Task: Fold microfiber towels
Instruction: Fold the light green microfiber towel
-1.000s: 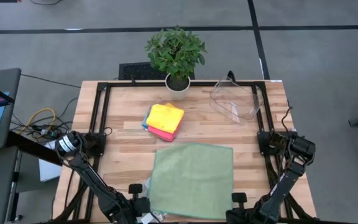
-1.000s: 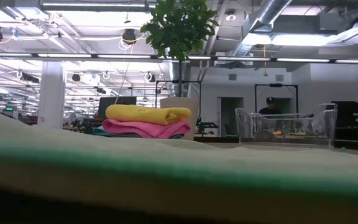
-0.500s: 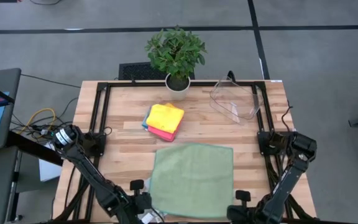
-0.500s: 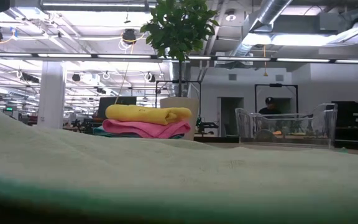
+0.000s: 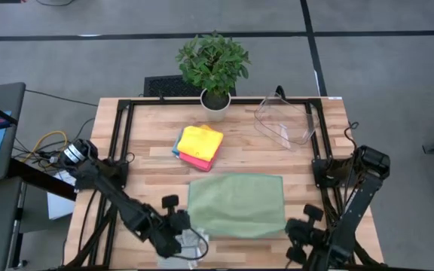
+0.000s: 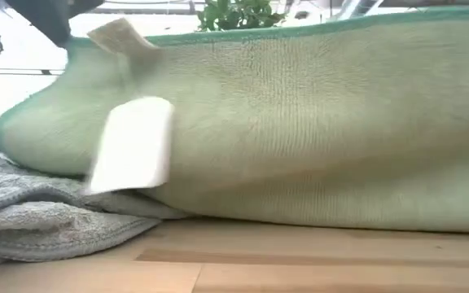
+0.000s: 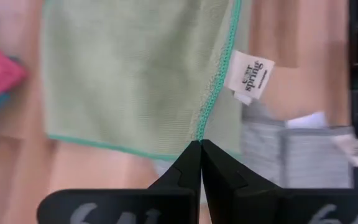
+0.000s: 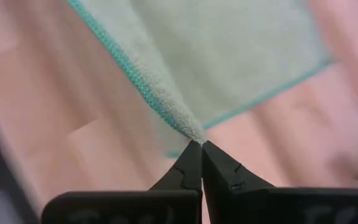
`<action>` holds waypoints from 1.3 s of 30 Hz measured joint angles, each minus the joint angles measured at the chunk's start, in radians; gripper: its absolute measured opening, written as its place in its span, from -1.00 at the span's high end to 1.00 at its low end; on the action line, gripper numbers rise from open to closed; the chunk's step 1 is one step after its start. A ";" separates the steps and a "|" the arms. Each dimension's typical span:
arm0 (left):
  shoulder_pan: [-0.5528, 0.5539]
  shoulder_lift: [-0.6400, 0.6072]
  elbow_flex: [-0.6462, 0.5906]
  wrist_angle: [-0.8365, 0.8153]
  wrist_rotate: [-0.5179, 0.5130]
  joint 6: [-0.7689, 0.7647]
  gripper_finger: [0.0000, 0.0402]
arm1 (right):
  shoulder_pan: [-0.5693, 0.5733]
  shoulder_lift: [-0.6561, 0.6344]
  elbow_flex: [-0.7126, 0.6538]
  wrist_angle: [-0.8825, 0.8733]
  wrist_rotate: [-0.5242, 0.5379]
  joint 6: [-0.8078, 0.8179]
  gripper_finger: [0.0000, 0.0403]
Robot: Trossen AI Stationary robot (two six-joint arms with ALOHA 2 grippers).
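Observation:
A sage green microfiber towel (image 5: 236, 205) lies on the wooden table with its far part flat and its near edge raised. In the low view the raised towel (image 6: 316, 122) fills the picture, with a white label (image 6: 133, 146) hanging from it. My left gripper (image 5: 189, 228) is shut on the near left corner and my right gripper (image 5: 295, 226) on the near right corner. A stack of folded yellow, pink and teal towels (image 5: 200, 144) rests farther back. My left gripper pinches the towel's teal-hemmed edge (image 7: 200, 134) between its two fingertips, slanting down from the near side. The corner is lifted clear and the cloth runs down and away to the table. My right gripper pinches the towel's near right corner (image 8: 191, 132) at its very tip between its two fingertips, coming steeply from above. The corner is raised off the table and the cloth is drawn into a ridge toward the fingers.
A grey cloth (image 5: 189, 245) lies crumpled at the near edge beside my left gripper, also low in the low view (image 6: 39, 212). A clear plastic bin (image 5: 286, 120) lies at the far right and a potted plant (image 5: 214, 68) at the far edge.
Both grippers have risen and gone toward the table's far edge, each shut on a near corner. The towel's near edge has lifted off the table and come toward the far edge. Its far edge has stayed where it was.

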 joint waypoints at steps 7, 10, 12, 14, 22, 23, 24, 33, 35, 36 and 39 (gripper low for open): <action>0.089 -0.014 0.000 -0.113 -0.060 0.101 1.00 | -0.081 -0.059 -0.041 -0.120 0.026 0.007 0.88; 0.126 -0.014 -0.004 -0.133 -0.101 0.125 1.00 | -0.125 -0.089 -0.111 -0.109 0.023 -0.009 0.88; 0.150 -0.014 -0.010 -0.137 -0.110 0.140 1.00 | -0.154 -0.112 -0.160 -0.085 0.019 -0.038 0.88; 0.168 -0.014 -0.018 -0.135 -0.112 0.163 1.00 | -0.186 -0.137 -0.205 -0.062 0.019 -0.076 0.88; 0.232 -0.013 -0.063 -0.137 -0.119 0.206 1.00 | -0.325 -0.239 -0.368 0.087 0.019 -0.260 0.87; 0.239 -0.013 -0.063 -0.132 -0.120 0.215 1.00 | -0.342 -0.250 -0.385 0.109 0.017 -0.282 0.88; 0.246 -0.013 -0.063 -0.130 -0.120 0.223 1.00 | -0.357 -0.259 -0.400 0.131 0.014 -0.303 0.88; 0.267 -0.013 -0.063 -0.125 -0.130 0.225 1.00 | -0.465 -0.264 -0.504 0.257 -0.024 -0.397 0.80; 0.267 -0.013 -0.063 -0.124 -0.135 0.225 1.00 | -0.479 -0.264 -0.520 0.266 -0.033 -0.397 0.80; 0.267 -0.013 -0.063 -0.124 -0.135 0.225 1.00 | -0.483 -0.264 -0.523 0.267 -0.033 -0.397 0.80; 0.268 -0.013 -0.063 -0.122 -0.135 0.214 1.00 | -0.488 -0.264 -0.524 0.271 -0.027 -0.386 0.77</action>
